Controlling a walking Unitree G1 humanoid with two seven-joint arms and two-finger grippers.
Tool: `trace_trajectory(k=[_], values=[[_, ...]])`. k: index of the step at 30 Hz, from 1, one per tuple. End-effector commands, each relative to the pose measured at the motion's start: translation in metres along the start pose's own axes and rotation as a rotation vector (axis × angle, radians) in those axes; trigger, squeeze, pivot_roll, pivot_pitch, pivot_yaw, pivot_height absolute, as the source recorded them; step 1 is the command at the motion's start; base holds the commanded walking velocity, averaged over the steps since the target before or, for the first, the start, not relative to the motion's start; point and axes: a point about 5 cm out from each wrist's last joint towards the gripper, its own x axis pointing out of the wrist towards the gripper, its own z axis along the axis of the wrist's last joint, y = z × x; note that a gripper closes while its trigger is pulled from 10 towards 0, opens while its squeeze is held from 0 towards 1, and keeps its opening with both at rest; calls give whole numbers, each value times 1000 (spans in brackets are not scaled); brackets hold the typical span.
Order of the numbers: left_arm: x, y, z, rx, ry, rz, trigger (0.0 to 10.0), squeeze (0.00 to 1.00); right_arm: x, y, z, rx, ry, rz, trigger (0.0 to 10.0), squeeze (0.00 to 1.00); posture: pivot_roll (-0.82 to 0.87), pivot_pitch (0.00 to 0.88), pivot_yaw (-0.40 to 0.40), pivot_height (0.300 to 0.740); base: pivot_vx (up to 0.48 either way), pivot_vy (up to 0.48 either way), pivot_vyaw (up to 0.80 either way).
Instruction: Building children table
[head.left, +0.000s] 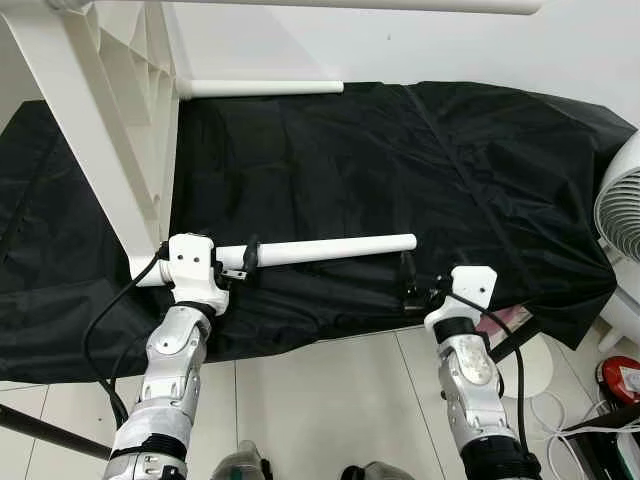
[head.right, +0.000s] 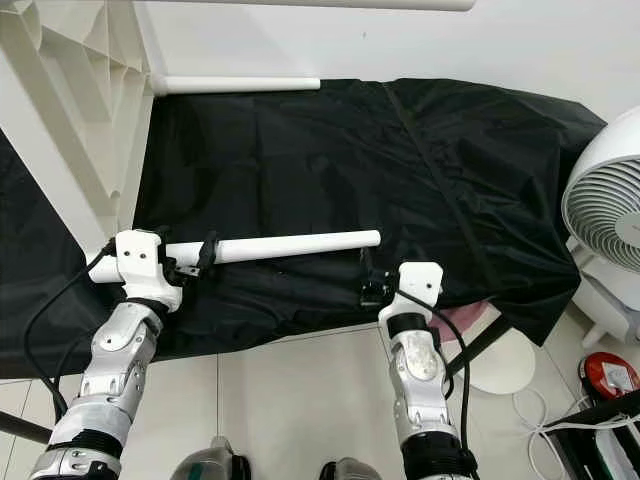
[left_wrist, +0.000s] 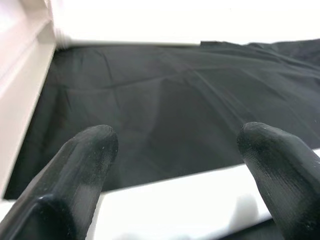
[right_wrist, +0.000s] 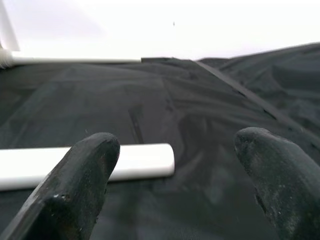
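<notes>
Black cloth (head.left: 400, 200) spread wide over a table top, wrinkled and creased, reaching back to the wall. Resting on it: white table frame (head.left: 90, 120) at the left edge, with a white leg (head.left: 260, 88) along the far side

Looking down, both my arms are silver, built of rounded metal segments with small screws dotting the casings. My left arm (head.left: 172, 375) ends in a blocky white wrist housing (head.left: 192, 262) with a few dark screw holes on its face, and a black cable (head.left: 105, 320) loops out from it and back down along the forearm. My right arm (head.left: 470, 385) has a similar white wrist block (head.left: 473, 284) above a black ring, with its own black cable (head.left: 508, 345) trailing down. Black bands, maybe cuffs, wrap both forearms lower down. Up close, my fingers (left_wrist: 82, 165) are matte black, rounded at the tips, slightly pebbled; those on the right (right_wrist: 82, 172) look scuffed and dusty.
</notes>
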Motion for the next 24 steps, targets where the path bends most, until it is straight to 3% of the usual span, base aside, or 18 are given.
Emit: trace_trajectory(k=[1, 18, 24], values=[[0, 3, 4, 7, -23, 45, 10000, 0, 2, -1, 4, 10, -18, 3, 10000, 0, 36, 0, -13, 740, 0, 0, 0], [0, -1, 18, 35, -70, -3, 10000, 0, 11, -2, 13, -29, -38, 57, 10000, 0, 74, 0, -39, 740, 0, 0, 0], [3, 3, 24, 64, -80, 1, 10000, 0, 17, -11, 16, -50, -40, 38, 10000, 0, 69, 0, -48, 740, 0, 0, 0]])
